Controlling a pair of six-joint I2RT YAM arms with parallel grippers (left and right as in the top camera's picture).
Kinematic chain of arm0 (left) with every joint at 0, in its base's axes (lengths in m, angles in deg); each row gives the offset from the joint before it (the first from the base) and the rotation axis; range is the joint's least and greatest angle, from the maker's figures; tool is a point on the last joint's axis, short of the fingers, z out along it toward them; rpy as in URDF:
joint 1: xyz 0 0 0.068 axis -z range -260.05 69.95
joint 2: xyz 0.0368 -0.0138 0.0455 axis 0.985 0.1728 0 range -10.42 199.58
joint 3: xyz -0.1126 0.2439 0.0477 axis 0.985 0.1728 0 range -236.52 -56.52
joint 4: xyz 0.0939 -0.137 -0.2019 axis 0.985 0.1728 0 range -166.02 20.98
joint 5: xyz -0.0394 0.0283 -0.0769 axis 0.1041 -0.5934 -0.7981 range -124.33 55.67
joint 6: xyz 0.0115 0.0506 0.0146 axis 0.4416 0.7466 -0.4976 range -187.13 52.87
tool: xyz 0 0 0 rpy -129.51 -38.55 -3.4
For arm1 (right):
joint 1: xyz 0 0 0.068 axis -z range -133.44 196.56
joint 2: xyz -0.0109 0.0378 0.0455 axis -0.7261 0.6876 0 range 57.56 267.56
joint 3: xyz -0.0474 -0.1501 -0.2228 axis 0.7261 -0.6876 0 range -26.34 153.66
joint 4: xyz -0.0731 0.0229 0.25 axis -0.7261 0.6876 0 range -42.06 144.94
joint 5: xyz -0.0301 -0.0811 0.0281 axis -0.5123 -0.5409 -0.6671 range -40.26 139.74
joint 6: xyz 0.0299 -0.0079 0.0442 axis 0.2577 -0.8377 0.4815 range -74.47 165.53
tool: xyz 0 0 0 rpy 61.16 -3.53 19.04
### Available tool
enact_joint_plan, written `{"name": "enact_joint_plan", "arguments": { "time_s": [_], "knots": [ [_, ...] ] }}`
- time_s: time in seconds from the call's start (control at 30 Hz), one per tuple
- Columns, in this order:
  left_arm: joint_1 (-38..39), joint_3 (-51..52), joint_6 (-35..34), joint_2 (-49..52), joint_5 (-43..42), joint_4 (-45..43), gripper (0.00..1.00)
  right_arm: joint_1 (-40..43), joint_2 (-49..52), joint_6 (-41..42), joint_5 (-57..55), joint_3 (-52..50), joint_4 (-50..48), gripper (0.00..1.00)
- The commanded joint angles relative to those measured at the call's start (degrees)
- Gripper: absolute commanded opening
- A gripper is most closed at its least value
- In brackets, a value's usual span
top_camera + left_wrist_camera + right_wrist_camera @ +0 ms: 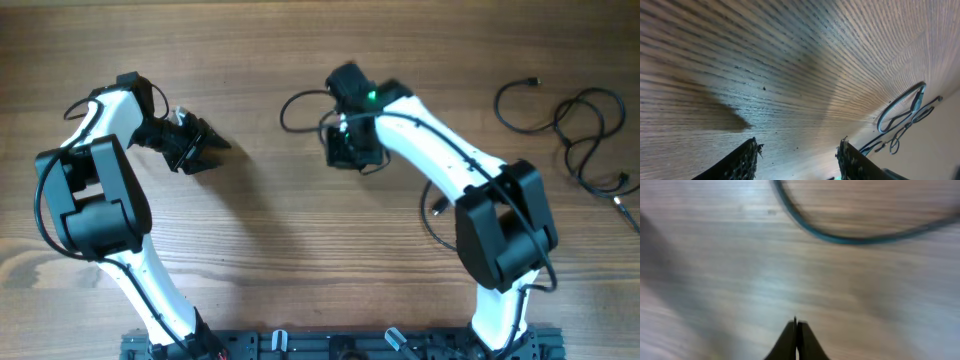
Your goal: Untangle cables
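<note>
Cables [590,125] are lying on the table [260,235]: a tangle far right, one curl [520,100] beside it, one loop [296,108] just ahead of the right hand [796,330], sitting pinched together, empty. Left hand [799,147] is hovering half open, empty. Closed, the right hand may be shoving the loop aside, not gripping. Two hands, three cable groups.

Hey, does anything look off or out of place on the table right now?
The right gripper is shut on nothing: the cable loop lies on the table ahead of its tips. Other cables sit in loose curls at the far right.
</note>
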Motion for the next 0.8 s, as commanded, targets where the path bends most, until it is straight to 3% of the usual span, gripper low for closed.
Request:
{"name": "enact_joint_plan", "arguments": {
  "time_s": [0.0,0.2,0.27,0.33,0.5,0.57,0.63,0.73,0.77],
  "knots": [
    [2.0,-0.4,0.2,0.1,0.3,-0.5,0.56,5.3,0.4,0.3,-7.3,4.5,5.4,0.05],
    [7.1,-0.4,3.5,0.1,-1.8,-2.5,0.57,13.8,0.4,2.1,-7.0,2.5,11.3,0.07],
    [9.9,-0.4,6.3,0.1,-5.0,-3.3,0.59,16.1,0.4,0.4,-7.4,0.9,11.7,0.18],
    [12.6,-0.4,9.5,0.1,-8.3,-3.7,0.61,18.2,0.4,-2.9,-7.4,-0.8,12.0,0.24],
    [19.4,-0.4,12.2,0.1,-9.6,-5.7,0.57,22.1,0.4,-3.9,-7.8,-7.3,10.9,0.22],
    [21.8,-0.4,12.3,0.1,-9.6,-6.8,0.47,22.9,0.4,-4.1,-7.8,-10.3,9.5,0.22],
    [24.4,-0.4,13.5,-0.1,-9.6,-8.1,0.25,23.3,0.4,-4.5,-7.8,-13.7,7.5,0.22],
    [28.5,-0.8,12.5,-0.7,-9.6,-10.7,0.07,23.3,0.4,-4.6,-7.8,-17.9,4.9,0.22],
    [29.6,-1.1,11.8,-0.9,-9.6,-11.5,0.06,23.3,0.4,-4.8,-7.7,-18.8,4.2,0.22]
  ]
}}
